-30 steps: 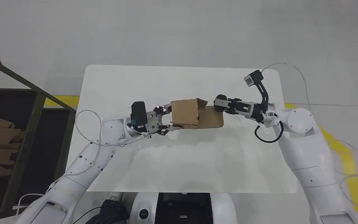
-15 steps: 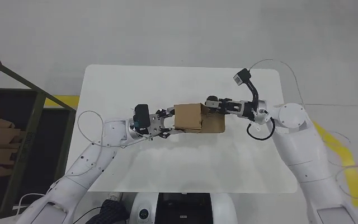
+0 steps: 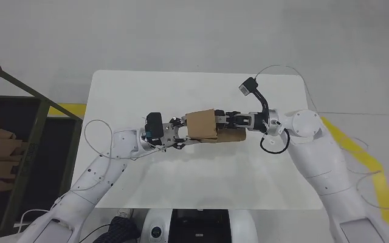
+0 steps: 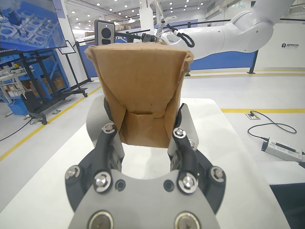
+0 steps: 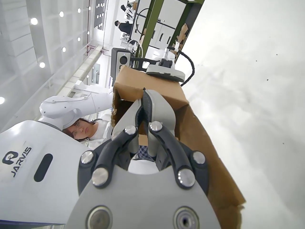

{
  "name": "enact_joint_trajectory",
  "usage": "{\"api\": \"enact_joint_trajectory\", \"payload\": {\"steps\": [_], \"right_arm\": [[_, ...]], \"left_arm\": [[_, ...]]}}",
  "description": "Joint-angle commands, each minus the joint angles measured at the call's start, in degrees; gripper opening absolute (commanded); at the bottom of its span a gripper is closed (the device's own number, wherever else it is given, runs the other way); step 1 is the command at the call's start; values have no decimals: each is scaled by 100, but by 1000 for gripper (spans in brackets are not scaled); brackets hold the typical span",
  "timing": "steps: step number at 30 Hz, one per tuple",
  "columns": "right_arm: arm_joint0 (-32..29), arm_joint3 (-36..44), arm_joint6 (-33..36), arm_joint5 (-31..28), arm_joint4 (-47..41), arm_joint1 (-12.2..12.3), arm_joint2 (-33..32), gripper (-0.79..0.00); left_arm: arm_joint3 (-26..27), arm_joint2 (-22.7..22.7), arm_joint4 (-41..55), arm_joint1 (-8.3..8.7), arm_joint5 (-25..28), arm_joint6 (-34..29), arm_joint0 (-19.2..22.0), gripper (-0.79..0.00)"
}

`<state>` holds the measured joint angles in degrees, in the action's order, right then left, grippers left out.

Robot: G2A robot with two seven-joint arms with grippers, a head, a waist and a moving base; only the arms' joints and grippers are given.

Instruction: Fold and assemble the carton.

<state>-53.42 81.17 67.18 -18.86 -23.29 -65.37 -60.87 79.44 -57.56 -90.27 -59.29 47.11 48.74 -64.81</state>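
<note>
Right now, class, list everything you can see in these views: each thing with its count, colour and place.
carton: one, brown, mid-table between the two claws, one flap open toward the right arm
table: one, white, under the carton
rack: one, dark green, on the floor beside the table
cardboard pieces: a few, brown, in the rack
floor line: one, yellow, on the floor by the table
power brick: one, grey, on the floor, with a black cable
left claw: one, black fingers clamped on the carton's end
right claw: one, shut, tip at the carton's open end
</note>
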Motion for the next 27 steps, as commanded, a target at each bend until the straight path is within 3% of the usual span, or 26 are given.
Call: {"api": "enact_joint_trajectory", "payload": {"steps": [1, 15, 21, 27], "right_arm": [[-25, -39, 57, -46, -42, 12, -40, -785], [-1015, -151, -680, -8, 177, 364, -1603, -785], [-1042, -400, -500, 313, 170, 372, -1484, -785], [-828, -576, 114, 58, -322, 280, -1022, -785]], "left_arm": [[-3, -1, 0, 2, 8, 7, 0, -400], [17, -34, -40, 22, -3, 122, -39, -400], [54, -40, -57, 31, -7, 155, -59, -400], [61, -31, -50, 30, -22, 114, -53, -400]]}}
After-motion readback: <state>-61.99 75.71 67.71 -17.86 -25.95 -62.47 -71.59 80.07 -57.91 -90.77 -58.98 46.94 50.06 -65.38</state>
